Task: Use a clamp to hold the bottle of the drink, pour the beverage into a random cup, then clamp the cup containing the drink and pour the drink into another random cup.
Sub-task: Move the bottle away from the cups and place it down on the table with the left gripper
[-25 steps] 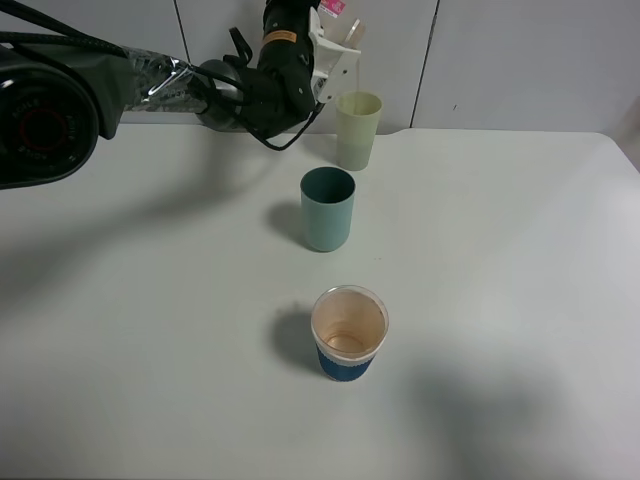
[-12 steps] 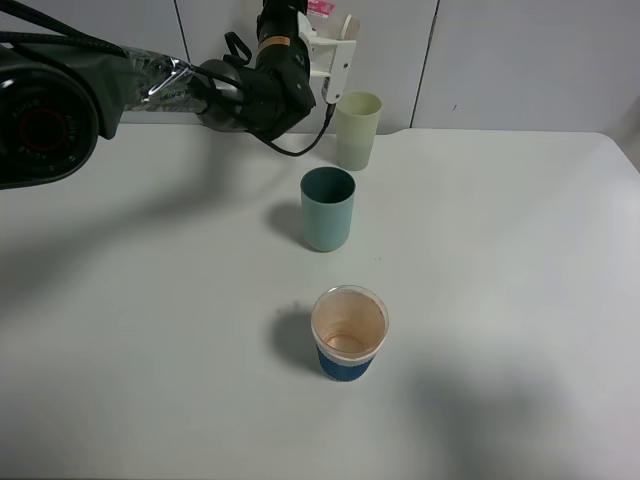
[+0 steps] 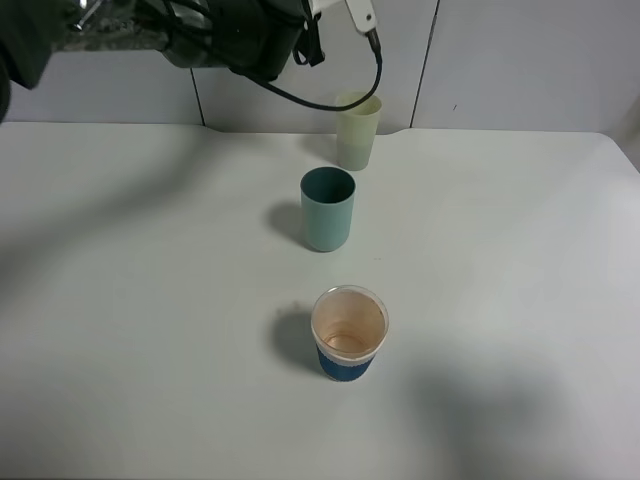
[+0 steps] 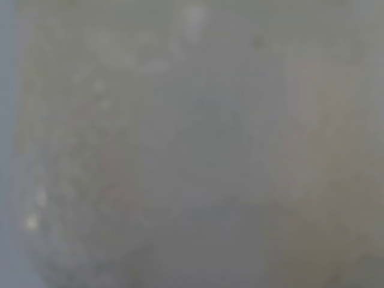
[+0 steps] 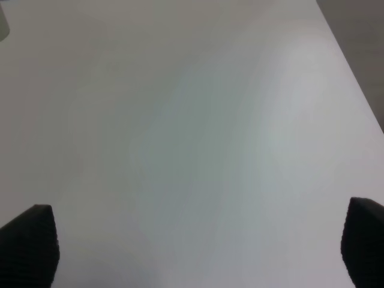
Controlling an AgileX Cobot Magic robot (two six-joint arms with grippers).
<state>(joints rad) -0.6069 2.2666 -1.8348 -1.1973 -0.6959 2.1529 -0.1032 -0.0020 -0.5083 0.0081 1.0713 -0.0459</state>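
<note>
Left gripper [image 3: 354, 11] high near pale cup [image 3: 358, 130], closed tight, load unseen. Right gripper [image 5: 196, 243] fingers wide. Teal cup [image 3: 327, 210] just before pale cup.

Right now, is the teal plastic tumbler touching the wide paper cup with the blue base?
Apart. The exterior high view shows a strip of bare white table between the teal plastic tumbler and the wide blue-based paper cup.

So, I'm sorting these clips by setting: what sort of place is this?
Probably a robot lab test bench: a white table against plain grey wall panels, a pale cup, teal cup and paper cup lined up, and a black robot arm above.
</note>
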